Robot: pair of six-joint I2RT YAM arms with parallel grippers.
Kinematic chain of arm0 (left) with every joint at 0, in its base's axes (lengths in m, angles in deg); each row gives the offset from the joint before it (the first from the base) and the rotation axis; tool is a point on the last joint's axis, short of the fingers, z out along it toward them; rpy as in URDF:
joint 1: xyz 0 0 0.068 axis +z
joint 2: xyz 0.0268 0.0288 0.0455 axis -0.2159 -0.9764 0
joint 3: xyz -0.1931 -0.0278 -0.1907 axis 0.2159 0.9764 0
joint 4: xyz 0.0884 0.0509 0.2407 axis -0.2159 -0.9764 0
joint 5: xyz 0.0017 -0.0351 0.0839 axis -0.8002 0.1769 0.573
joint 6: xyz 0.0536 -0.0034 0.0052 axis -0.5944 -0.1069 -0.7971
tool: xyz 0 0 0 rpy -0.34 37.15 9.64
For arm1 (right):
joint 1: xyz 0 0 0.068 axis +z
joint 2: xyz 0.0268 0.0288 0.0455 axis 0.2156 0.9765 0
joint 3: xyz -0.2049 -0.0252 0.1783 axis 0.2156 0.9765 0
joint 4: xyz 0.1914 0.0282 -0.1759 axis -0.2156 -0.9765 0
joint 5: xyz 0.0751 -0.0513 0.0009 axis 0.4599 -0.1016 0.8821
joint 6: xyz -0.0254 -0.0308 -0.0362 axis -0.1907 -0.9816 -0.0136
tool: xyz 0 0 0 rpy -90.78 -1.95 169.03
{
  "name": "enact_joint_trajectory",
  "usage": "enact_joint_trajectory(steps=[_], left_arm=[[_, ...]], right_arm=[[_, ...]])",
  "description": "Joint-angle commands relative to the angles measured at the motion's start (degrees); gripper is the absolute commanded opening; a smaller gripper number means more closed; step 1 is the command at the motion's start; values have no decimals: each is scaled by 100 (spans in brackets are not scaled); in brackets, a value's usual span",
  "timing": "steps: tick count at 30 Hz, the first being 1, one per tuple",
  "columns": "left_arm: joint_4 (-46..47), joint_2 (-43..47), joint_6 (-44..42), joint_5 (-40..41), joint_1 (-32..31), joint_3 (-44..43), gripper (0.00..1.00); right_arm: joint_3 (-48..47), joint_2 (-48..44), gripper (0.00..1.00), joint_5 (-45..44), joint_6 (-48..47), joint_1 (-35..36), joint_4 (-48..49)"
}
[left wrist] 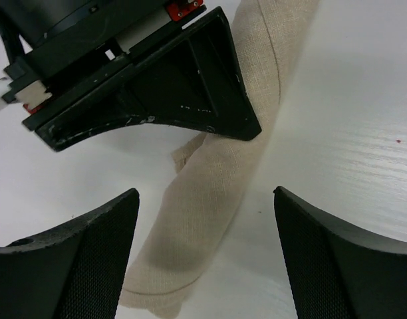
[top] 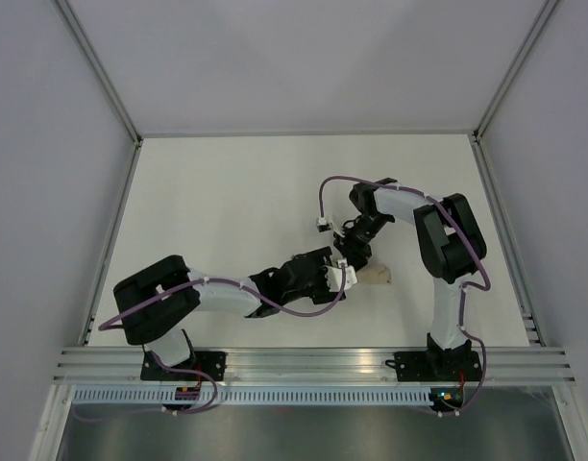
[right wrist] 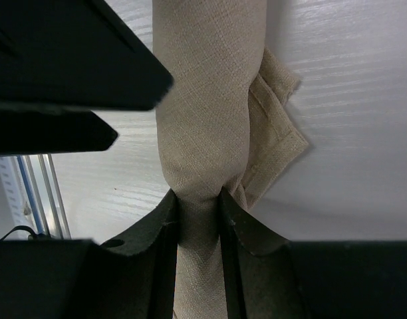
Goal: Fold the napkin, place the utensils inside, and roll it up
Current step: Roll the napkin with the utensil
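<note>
The beige napkin (top: 377, 277) lies on the table as a tight roll (left wrist: 210, 186), one loose corner sticking out at its side (right wrist: 280, 143). My right gripper (right wrist: 198, 199) is shut on the roll, with the cloth squeezed between both fingers. My left gripper (left wrist: 205, 199) stands open just above the other stretch of the roll, a finger on each side and apart from the cloth. In the top view the two grippers (top: 334, 274) (top: 356, 252) meet over the roll. The utensils are hidden.
The right gripper's black body (left wrist: 183, 86) hangs close over the roll in the left wrist view. The white table (top: 227, 202) is bounded by grey walls and a metal rail (top: 313, 363) at the near edge.
</note>
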Motion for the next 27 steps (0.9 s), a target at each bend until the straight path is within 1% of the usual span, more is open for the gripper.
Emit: enact_joint_trajectory(steps=[1, 6, 9, 10, 12, 13, 14, 15, 18, 20, 21, 22, 24, 25, 26, 27], left_arm=[[379, -331, -785, 215, -76, -385, 86], [134, -718, -1085, 75, -102, -675, 86], [-200, -920, -1164, -56, -103, -833, 79], [-314, -955, -1155, -118, -111, -878, 75], [-699, -1034, -1112, -206, -111, -974, 69], [-806, -1061, -1050, -311, -111, -1070, 63], [-938, -1087, -1024, -382, -111, -1106, 61], [-1157, -1122, -997, -487, -111, -1193, 56], [-1745, -1263, -874, -584, -111, -1465, 50], [-1914, -1333, -769, -585, -111, -1563, 45], [-1993, -1403, -734, -724, -111, -1642, 42], [-2116, -1447, -664, -725, -111, -1677, 37], [-2248, -1570, -576, -743, -94, -1800, 31], [-2362, -1614, -462, -786, -68, -1836, 29], [-2441, -1658, -409, -830, -50, -1879, 29], [-2521, -1702, -339, -909, -32, -1967, 27]], right_arm=[[189, 575, 25, -469, -243, 75, 105], [13, 715, 25, -460, -260, 48, -35], [-84, 795, 25, -417, -313, 31, -141], [-110, 830, 25, -408, -322, 22, -167], [-145, 856, 25, -408, -322, 13, -185], [-154, 891, 25, -399, -339, 13, -185], [-180, 900, 25, -399, -339, 4, -185], [-189, 909, 25, -399, -348, 4, -220], [-242, 953, 26, -399, -357, 4, -255], [-277, 953, 27, -390, -331, 4, -247], [-286, 944, 27, -390, -330, 4, -247], [-295, 927, 28, -390, -313, 4, -247], [-313, 865, 36, -381, -190, -5, -133], [-304, 787, 39, -390, -138, -13, -80], [-286, 734, 45, -381, -76, -22, -62], [-277, 690, 48, -390, -6, -31, 25]])
